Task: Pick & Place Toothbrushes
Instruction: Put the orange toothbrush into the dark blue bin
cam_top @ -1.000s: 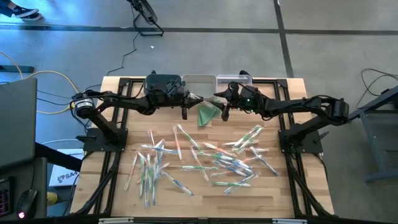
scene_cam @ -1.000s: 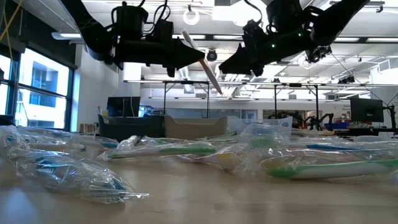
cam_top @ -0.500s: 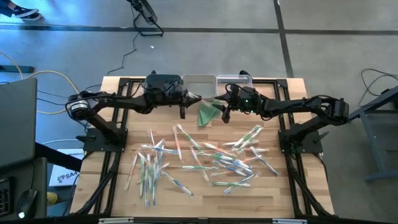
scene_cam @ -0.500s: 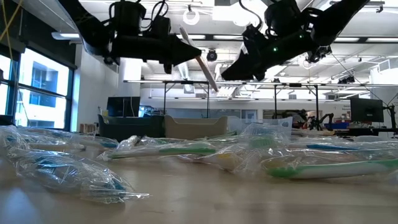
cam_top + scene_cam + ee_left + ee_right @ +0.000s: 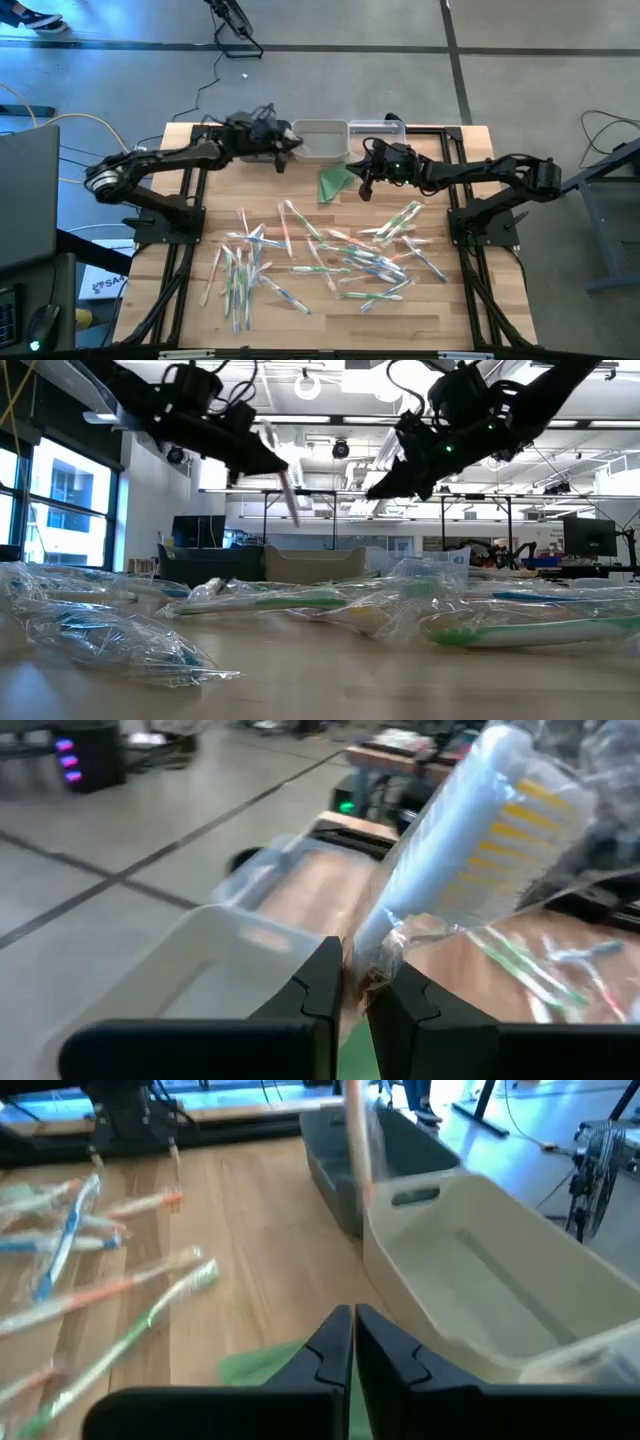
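Left tool [image 5: 283,152], upper centre-left of the high view beside the pale rectangular plastic bin [image 5: 320,141], pinching one white wrapped toothbrush with yellow bristles [image 5: 470,830] near its head end; brush hanging tilted below the tool in the low view. Right tool [image 5: 366,186], upper centre near the folded green triangle [image 5: 335,183], pressed together, holding nothing visible. Remaining thin plastic toothbrushes in clear wrappers [image 5: 330,255] scattered over the wooden desk [image 5: 190,300], middle and lower part. Probably very light and stiff, with crinkly, slippery film. Better gripped across the handle's middle, not on loose wrapper.
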### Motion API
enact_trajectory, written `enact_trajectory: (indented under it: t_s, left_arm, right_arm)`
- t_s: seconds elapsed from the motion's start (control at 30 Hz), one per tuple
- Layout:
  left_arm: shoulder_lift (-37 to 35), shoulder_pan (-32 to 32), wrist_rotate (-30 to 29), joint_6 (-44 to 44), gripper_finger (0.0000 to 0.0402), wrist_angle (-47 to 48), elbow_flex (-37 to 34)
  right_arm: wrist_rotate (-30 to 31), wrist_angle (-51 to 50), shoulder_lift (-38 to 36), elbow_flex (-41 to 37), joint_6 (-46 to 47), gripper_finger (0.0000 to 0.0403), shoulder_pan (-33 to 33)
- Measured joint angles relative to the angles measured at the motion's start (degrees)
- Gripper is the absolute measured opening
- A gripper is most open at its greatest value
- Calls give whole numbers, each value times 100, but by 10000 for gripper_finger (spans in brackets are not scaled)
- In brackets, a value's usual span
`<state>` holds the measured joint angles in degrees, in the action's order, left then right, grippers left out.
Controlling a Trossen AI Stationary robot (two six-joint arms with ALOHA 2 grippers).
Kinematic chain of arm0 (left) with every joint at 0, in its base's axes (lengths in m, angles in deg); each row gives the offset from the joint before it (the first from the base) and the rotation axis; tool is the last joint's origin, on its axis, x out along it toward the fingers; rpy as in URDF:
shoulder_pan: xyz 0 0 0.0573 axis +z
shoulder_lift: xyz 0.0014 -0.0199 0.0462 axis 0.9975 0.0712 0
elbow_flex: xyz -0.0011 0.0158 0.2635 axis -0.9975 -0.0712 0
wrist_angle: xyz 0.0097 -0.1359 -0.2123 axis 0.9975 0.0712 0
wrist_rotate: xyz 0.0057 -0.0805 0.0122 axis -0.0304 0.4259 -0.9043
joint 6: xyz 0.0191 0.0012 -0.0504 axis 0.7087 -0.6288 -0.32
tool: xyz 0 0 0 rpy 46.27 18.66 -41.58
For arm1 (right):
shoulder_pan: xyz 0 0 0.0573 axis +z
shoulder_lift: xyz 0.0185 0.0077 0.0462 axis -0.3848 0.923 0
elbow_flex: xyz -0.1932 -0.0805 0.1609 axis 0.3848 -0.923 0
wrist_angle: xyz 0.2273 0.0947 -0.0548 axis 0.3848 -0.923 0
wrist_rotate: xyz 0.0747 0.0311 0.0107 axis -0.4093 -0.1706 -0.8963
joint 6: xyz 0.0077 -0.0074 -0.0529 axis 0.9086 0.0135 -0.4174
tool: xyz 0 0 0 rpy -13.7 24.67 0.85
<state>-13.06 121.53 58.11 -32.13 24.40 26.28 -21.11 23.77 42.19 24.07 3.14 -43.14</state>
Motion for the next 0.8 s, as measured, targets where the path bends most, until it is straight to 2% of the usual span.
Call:
enact_trajectory:
  t_s: [0.13, 0.37, 0.53, 0.8]
  left_arm:
    - [-748, 359, -149, 0, 26, 734, 0]
    - [-1714, 730, -1344, 3, 26, 1822, 2]
    - [-1851, 713, -2361, -5, 26, 2420, 7]
    - [-1568, 713, -2782, -28, 26, 3205, 361]
  right_arm:
    - [200, 175, -285, -312, 124, 3, 0]
    - [301, 444, -661, -638, 300, 3, 0]
    - [302, 363, -662, -642, 410, 4, 0]
    - [301, 311, -662, -642, 438, 3, 0]
